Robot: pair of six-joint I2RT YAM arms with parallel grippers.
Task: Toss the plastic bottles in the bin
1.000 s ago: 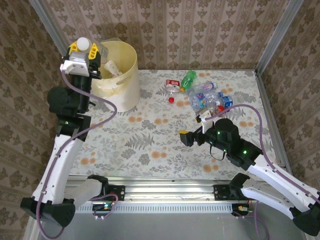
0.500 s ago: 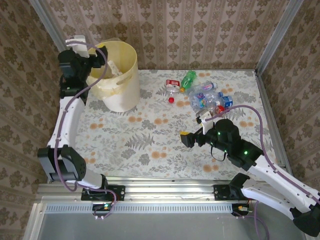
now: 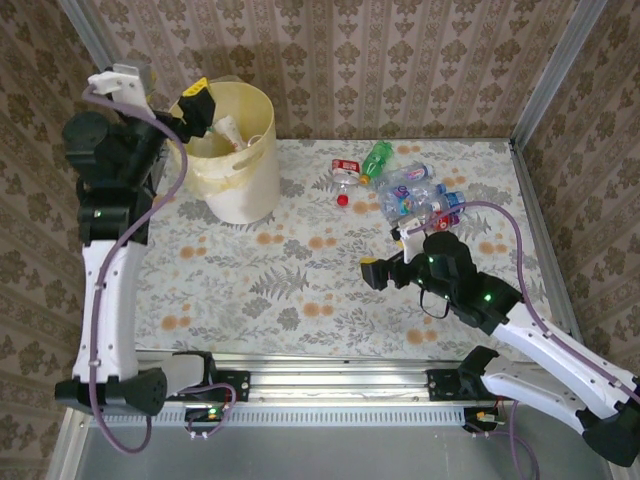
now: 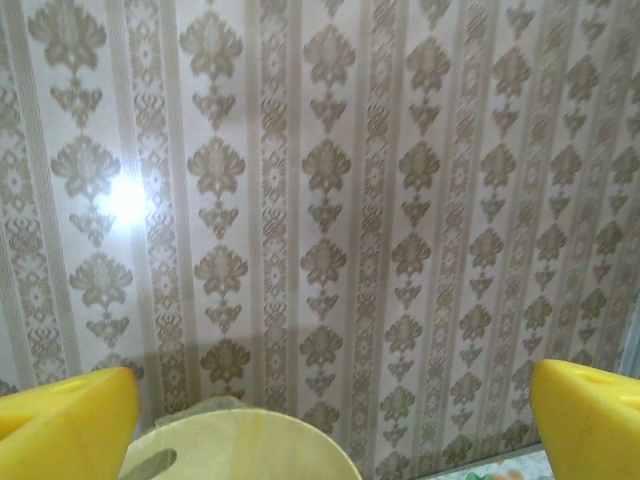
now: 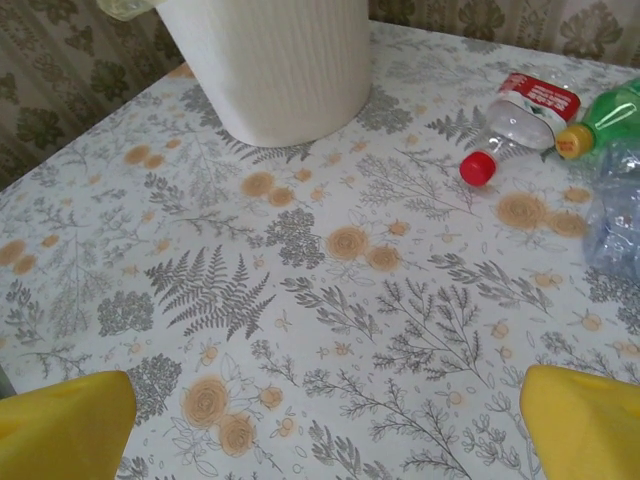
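Looking to the right of the bin (image 3: 238, 160), you'll find the plastic bottles (image 3: 408, 190) that remain, lying in a loose heap on the tabletop (image 3: 300, 290), well apart from the bin and toward the far edge. Your right end effector (image 3: 385, 252) is the nearer one: it hangs low over the tabletop on the same side of the bin as the heap, just short of it, with its jaws spread wide and nothing between them. It is aimed back toward the bin, so in the right wrist view the bottles sit up at the right margin; I'd judge you need to swing it away from the bin before reaching. The closest candidate is the red-capped bottle (image 5: 515, 120) on the bin side of the heap, its long axis running near to far with the cap toward the arm bases. A green bottle (image 5: 612, 115) lies just beside it, on the side away from the bin. Your left end effector (image 3: 196, 106) hovers above the bin's rim, fingers wide apart and empty, its camera facing the patterned wall (image 4: 330, 200). The heaped bottles overlap, so a count is uncertain, the right wrist view cuts off the green one, and the bin's contents are partly hidden behind its rim and the left end effector.
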